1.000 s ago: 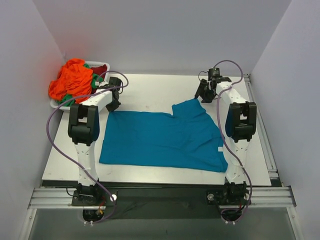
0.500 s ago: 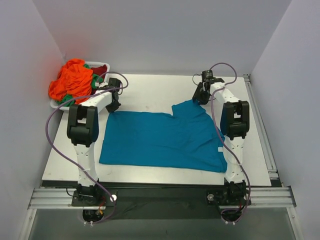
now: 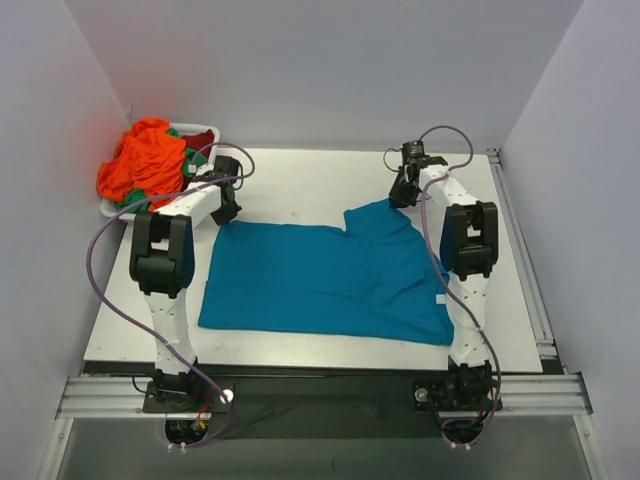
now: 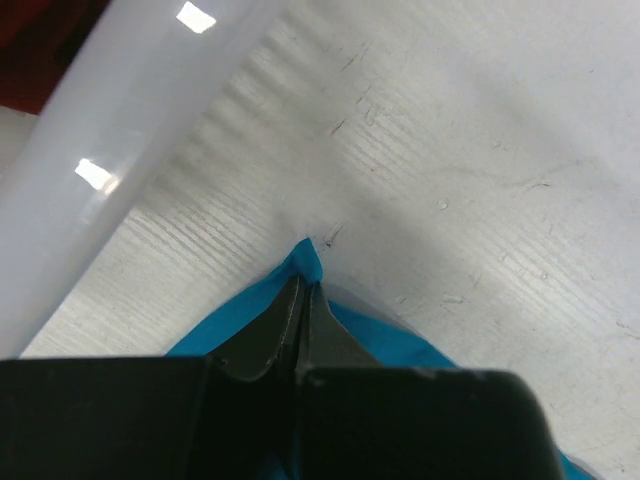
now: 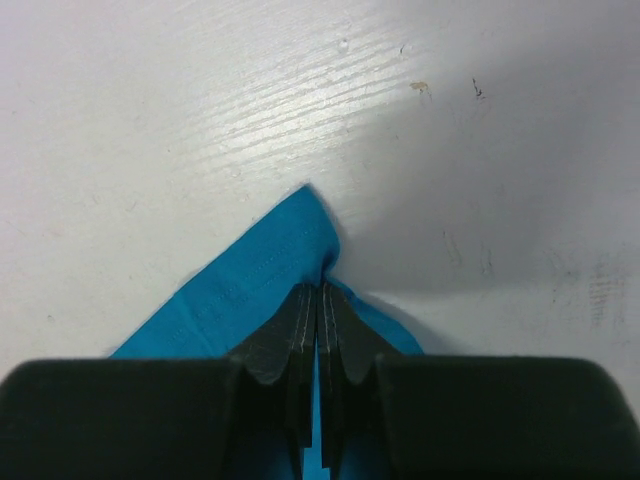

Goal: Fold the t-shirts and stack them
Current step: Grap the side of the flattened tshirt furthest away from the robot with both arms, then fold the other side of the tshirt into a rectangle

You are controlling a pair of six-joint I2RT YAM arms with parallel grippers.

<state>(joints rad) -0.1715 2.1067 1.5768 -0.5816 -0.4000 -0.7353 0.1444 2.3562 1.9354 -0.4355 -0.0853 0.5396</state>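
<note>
A teal-blue t-shirt (image 3: pixel 325 280) lies spread across the middle of the table. My left gripper (image 3: pixel 226 214) is shut on its far left corner (image 4: pixel 305 262), the cloth poking out past the black fingertips. At the far right corner (image 5: pixel 285 250), my right gripper (image 3: pixel 400 196) is shut on the shirt too, with blue fabric pinched between its jaws. More t-shirts, bright orange (image 3: pixel 145 160) with bits of green and dark red, sit heaped at the back left.
A white plastic tray (image 3: pixel 205 130) at the back left corner holds the heaped shirts; its rim (image 4: pixel 110 150) runs close by my left gripper. Grey walls enclose the table on three sides. The arm bases stand at the near edge.
My right gripper came down and left onto the shirt's far right corner and closed on it. The left arm kept its hold and barely moved.
</note>
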